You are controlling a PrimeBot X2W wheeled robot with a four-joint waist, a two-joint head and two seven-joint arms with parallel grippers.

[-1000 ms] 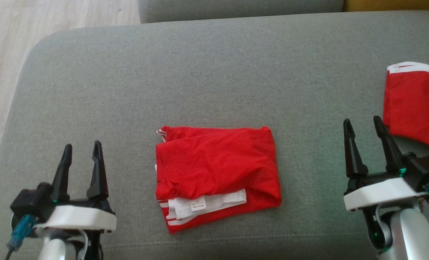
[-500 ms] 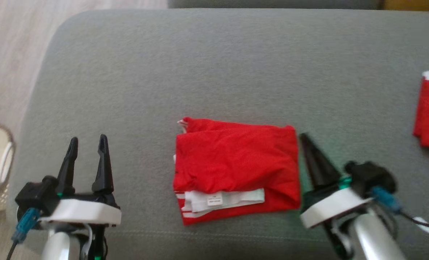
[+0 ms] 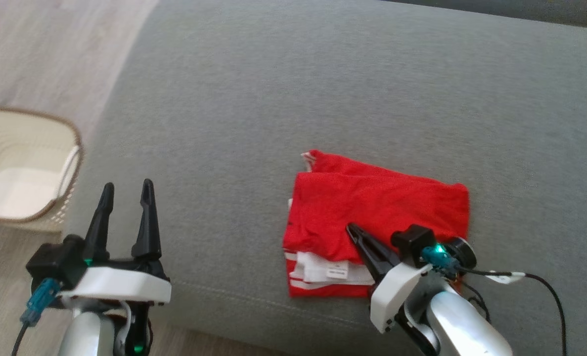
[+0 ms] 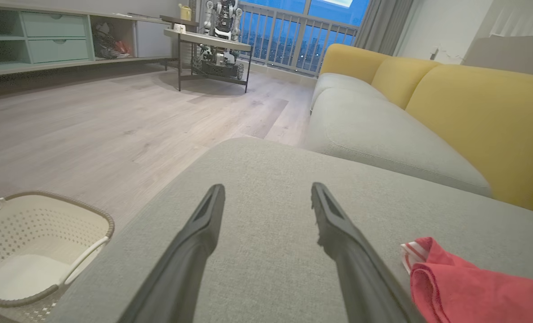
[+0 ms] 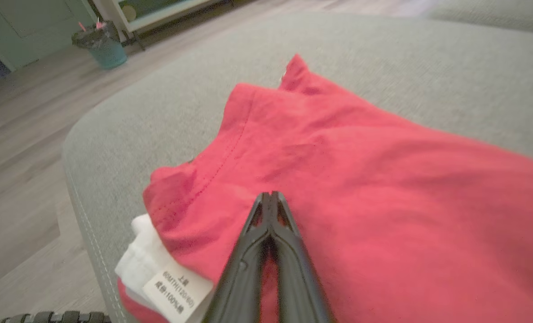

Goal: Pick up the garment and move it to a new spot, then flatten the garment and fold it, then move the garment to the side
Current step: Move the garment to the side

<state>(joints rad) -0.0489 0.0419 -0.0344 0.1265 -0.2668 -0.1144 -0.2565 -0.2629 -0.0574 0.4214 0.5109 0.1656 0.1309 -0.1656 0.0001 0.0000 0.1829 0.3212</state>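
At far left we see a cream basket (image 3: 31, 133) on the wooden floor, beside the grey sofa cushion (image 3: 323, 99). Our left pincer (image 3: 127, 184) hangs spread over the cushion's near left corner, pinching nothing. The folded red garment (image 3: 382, 202) lies on the cushion near its front edge, its white band and label (image 3: 337, 270) facing us. Our right pincer (image 3: 350, 226) is pressed together, tips over the red cloth; we cannot tell whether they touch it.
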